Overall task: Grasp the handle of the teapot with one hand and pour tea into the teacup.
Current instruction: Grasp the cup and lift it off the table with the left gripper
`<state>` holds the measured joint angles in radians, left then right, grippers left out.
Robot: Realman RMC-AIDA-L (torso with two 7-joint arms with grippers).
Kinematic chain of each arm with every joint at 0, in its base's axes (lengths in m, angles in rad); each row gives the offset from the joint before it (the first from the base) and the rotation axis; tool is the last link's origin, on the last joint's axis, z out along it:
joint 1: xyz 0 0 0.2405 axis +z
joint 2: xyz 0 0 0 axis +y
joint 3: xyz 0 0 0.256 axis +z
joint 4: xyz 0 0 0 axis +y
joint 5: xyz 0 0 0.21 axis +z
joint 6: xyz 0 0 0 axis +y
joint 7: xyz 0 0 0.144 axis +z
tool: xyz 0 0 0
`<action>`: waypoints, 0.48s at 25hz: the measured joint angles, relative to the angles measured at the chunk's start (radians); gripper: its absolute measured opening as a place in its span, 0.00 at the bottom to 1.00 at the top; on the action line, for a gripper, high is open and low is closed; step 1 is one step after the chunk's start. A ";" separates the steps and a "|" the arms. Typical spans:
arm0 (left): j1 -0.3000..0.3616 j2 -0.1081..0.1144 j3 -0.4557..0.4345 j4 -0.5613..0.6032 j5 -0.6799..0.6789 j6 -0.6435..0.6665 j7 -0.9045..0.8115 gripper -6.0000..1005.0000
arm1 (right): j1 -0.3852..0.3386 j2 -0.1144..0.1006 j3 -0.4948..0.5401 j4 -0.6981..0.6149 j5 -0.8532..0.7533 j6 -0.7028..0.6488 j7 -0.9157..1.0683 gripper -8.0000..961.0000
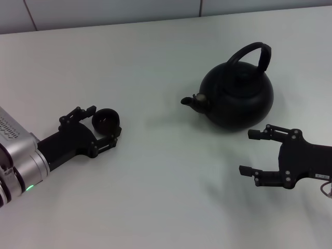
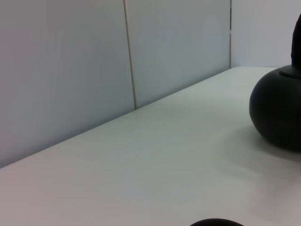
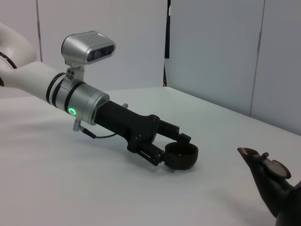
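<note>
Here the left tool (image 1: 102, 126) lies low on the tabletop (image 1: 155, 197) at about nine o'clock in the head view, its fingers pinching the teacup (image 1: 106, 121) from either side; the right wrist view shows the same hold on the cup (image 3: 181, 156). The teapot (image 1: 237, 96) stands upright at about two o'clock, well apart from the cup, its stubby spout (image 1: 190, 101) turned toward the cup and its arched handle (image 1: 253, 56) free above the lid. The right tool (image 1: 254, 152) hovers near the pot at about four o'clock, fingers spread wide and holding nothing.

The risks, as I judge them: the right tool sits low beside the pot's belly, so a direct advance could shove the pot instead of reaching the handle overhead. A grip off the hoop's middle could let the heavy pot swing. With cup and spout so far apart, pouring too soon would put tea on the tabletop.
</note>
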<state>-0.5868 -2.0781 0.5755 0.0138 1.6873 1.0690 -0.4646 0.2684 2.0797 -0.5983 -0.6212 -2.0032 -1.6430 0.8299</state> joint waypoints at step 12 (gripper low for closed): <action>-0.004 0.000 -0.006 -0.004 -0.001 -0.002 -0.005 0.74 | 0.000 0.000 0.000 0.000 0.000 0.000 0.000 0.86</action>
<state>-0.5905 -2.0781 0.5691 0.0094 1.6865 1.0669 -0.4694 0.2682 2.0797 -0.5983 -0.6213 -2.0032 -1.6429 0.8299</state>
